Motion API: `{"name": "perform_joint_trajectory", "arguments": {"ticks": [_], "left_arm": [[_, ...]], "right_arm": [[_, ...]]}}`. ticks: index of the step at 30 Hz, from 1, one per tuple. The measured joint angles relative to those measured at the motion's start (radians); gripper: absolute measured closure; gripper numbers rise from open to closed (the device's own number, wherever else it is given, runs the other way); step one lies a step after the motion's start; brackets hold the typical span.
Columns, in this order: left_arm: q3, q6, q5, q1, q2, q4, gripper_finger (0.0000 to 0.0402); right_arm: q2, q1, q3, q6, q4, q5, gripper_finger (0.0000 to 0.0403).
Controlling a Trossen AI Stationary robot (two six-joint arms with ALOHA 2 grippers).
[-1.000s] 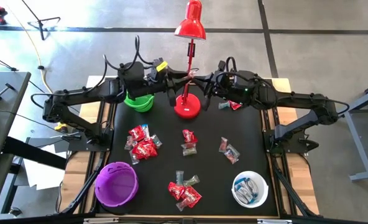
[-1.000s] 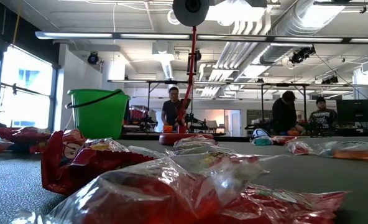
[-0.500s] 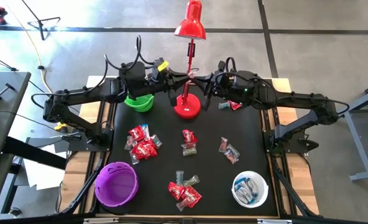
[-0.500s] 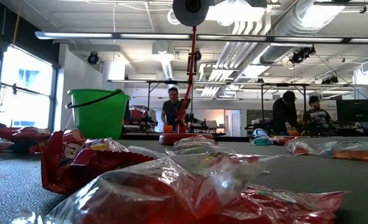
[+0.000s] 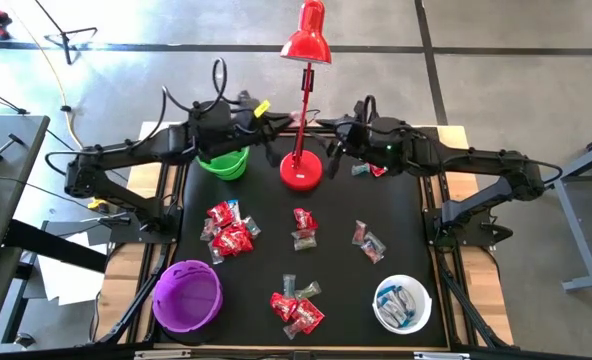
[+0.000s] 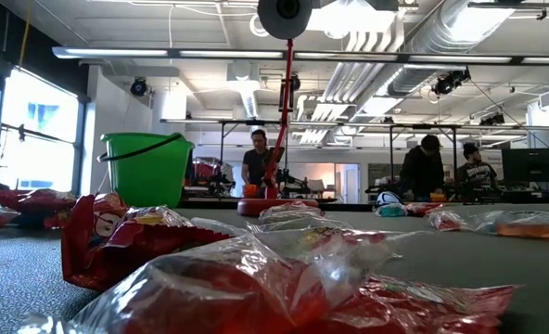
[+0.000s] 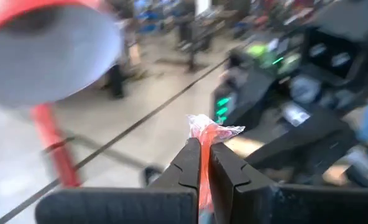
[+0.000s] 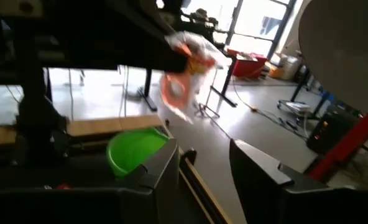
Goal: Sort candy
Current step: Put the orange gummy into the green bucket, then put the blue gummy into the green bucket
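Overhead, both arms meet at the far edge of the worktop (image 5: 396, 215), beside the red lamp (image 5: 302, 170). The left claw (image 5: 268, 112) hangs just right of the green bowl (image 5: 224, 163); the right claw (image 5: 321, 135) faces it across the lamp stem. Loose candy lies in clusters on the dark mat: one at left centre (image 5: 226, 228), one in the middle (image 5: 303, 228), one to the right (image 5: 368, 241), one near (image 5: 297, 305), and a few pieces at the far right by the right arm (image 5: 368, 169). The purple bowl (image 5: 187, 296) sits near left, the white bowl (image 5: 403, 303) near right, with blue-and-white pieces inside.

Level across the worktop, neither claw shows; red wrappers (image 6: 126, 237) fill the foreground, the green bowl (image 6: 146, 167) stands at the far left, and people stand in the room behind.

From the left wrist, the left claw (image 7: 204, 155) is clamped tight on a red wrapped sweet (image 7: 207, 132), gripping the wrapper's lower part with a twisted end sticking up.

From the right wrist, the right claw (image 8: 202, 155) stands wide and empty, and the same sweet (image 8: 183, 68) hangs in the left claw beyond it, above and beside the green bowl (image 8: 134, 149).

The step looks like a drop into a bowl. To do it well, the left claw should be centred over the chosen bowl's mouth before it lets go, and low, since a light wrapper may cling or drift. The right arm should stay clear of the lamp.
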Motion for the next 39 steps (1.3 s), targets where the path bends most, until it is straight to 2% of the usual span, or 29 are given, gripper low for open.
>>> {"name": "perform_joint_trajectory", "arguments": {"ticks": [6,9,11,15,18,23,28,31,34,39], "left_arm": [[0.0,-0.039,-0.297,0.0,-0.094,-0.283,0.0401],[0.0,-0.148,-0.415,0.015,-0.141,-0.49,0.0401],[0.0,-0.261,-0.443,0.039,-0.164,-0.643,0.0401],[0.0,-0.453,-0.434,0.107,-0.177,-0.914,0.0401],[0.0,-0.523,-0.434,0.164,-0.162,-1.026,0.0401],[0.0,-0.468,-0.372,0.241,-0.128,-1.043,0.0392],[0.0,-0.381,-0.272,0.287,-0.09,-1.042,0.036],[0.0,-0.348,-0.253,0.304,-0.071,-1.042,0.0337],[0.0,-0.336,-0.238,0.317,-0.055,-1.035,0.032],[0.0,-0.35,-0.195,0.323,-0.054,-1.033,0.031]], "right_arm": [[-0.012,0.0,0.0,0.009,-0.145,0.022,0.0253],[-0.013,0.0,0.0,0.055,-0.186,0.052,0.0254],[-0.013,-0.003,0.0,0.084,-0.204,0.059,0.0253],[-0.013,-0.011,0.0,0.133,-0.205,0.061,0.0253],[-0.013,-0.014,0.0,0.142,-0.199,0.061,0.0253],[-0.013,-0.014,0.0,0.144,-0.194,0.061,0.0253],[-0.013,-0.014,0.0,0.169,-0.194,0.061,0.0253],[-0.013,-0.013,0.0,0.173,-0.194,0.061,0.0253],[-0.014,-0.013,0.001,0.237,-0.219,0.058,0.0253],[-0.036,-0.052,0.002,0.386,-0.38,0.017,0.0253]]}}
